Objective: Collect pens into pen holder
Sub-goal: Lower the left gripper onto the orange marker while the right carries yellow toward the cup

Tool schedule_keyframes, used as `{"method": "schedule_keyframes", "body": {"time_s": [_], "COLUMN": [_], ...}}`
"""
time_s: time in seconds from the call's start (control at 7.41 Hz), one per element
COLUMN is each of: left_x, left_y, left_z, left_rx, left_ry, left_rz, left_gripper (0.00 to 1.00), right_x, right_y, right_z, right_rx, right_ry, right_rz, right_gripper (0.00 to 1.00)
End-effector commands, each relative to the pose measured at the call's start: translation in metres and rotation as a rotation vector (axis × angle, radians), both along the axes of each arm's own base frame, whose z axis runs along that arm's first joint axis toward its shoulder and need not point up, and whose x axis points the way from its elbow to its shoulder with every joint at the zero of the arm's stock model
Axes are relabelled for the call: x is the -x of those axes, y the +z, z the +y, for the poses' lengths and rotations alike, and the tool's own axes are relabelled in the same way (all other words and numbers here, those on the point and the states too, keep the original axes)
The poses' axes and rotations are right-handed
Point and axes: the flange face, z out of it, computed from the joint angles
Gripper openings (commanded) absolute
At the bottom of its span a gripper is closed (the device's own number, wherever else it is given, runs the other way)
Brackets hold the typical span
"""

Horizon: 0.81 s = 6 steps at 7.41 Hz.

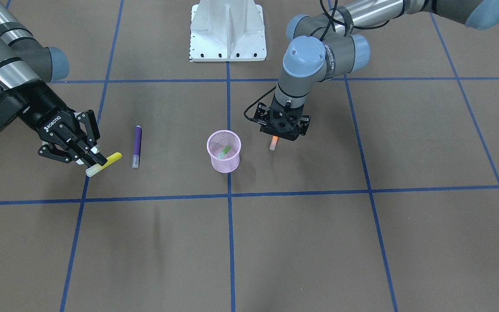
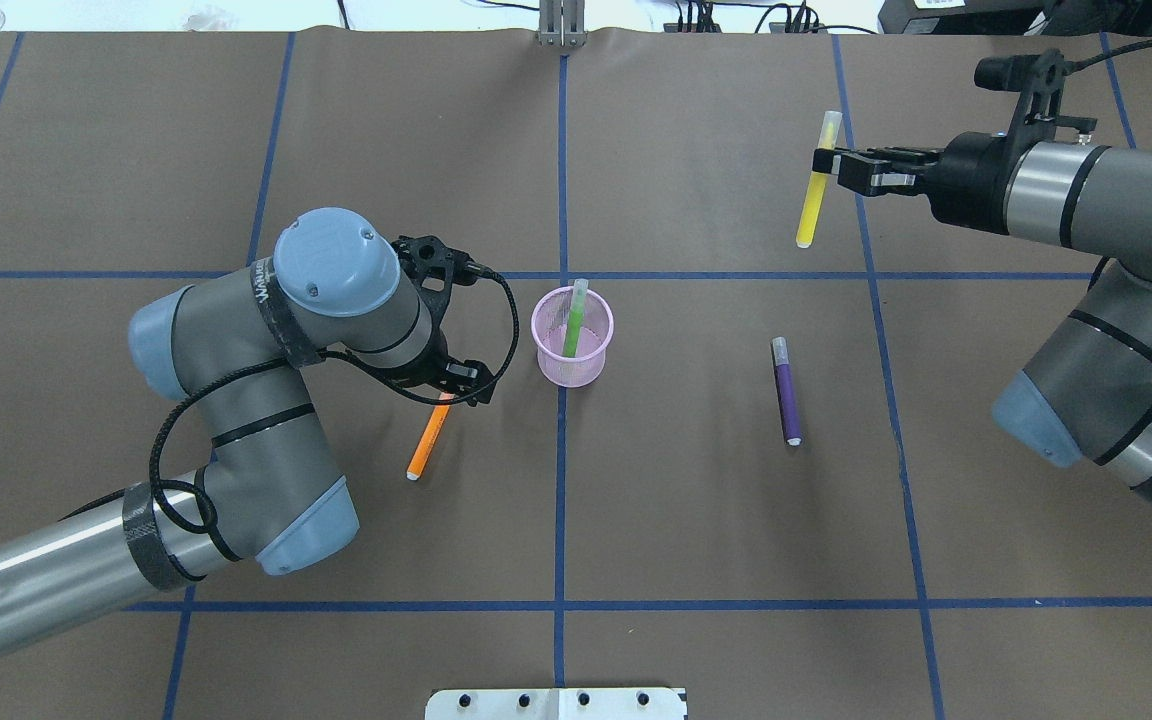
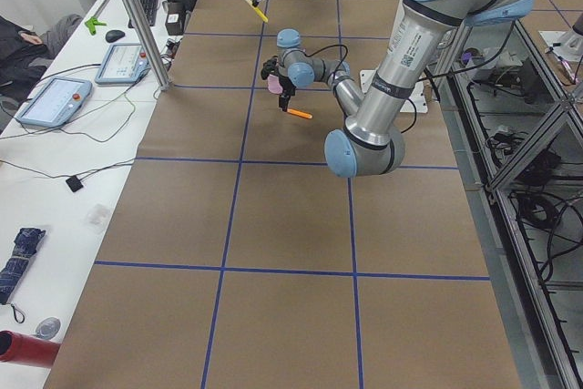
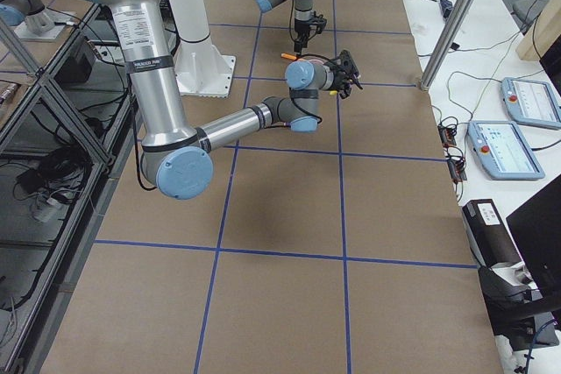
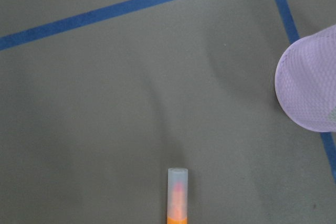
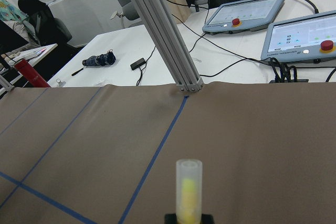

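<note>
Brown table with blue tape grid. Pink mesh cup near centre, upright. Green pen leaning inside, clear cap poking past rim. Purple pen flat on table, well apart from cup, on right-arm side. Yellow pen clamped crosswise in right gripper near capped end, lifted off table. Orange pen flat on table near cup, capped end under left gripper. Left fingers hidden; gripper wide open.
</note>
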Motion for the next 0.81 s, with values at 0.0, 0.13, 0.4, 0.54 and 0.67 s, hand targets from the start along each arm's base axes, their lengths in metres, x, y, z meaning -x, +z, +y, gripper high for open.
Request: {"method": "schedule_keyframes", "body": {"time_s": [0.0,0.13,0.4,0.54,0.67], "left_x": [-0.0103,-0.0105,-0.0156,-0.0158,-0.0194], "left_y": [0.0063,0.0039,0.0038,0.0046,0.0088], "left_z": [0.0056,0.0068,0.0086,0.0080,0.0049], "left_rx": [0.007,0.004,0.005,0.004,0.005], "left_ry": [0.014,0.015,0.020,0.016,0.007], "left_rz": [-0.013,-0.009,-0.012,-0.015,-0.026], "left_gripper": [0.90,0.86,0.72,0.69,0.69], "right_x": [0.0085,0.0117,0.0137,0.0153,0.0160], "right_y": [-0.0075,-0.0127,-0.0135,-0.0135,-0.0135], "right_z": [0.0020,0.0012,0.0028,0.0037,0.0042], "right_rx": [-0.010,-0.015,-0.017,-0.016,-0.016], "right_ry": [-0.008,-0.011,-0.015,-0.018,-0.020], "right_rz": [-0.008,-0.013,-0.015,-0.015,-0.015], "right_gripper": [0.00,0.00,0.00,0.00,0.00]}}
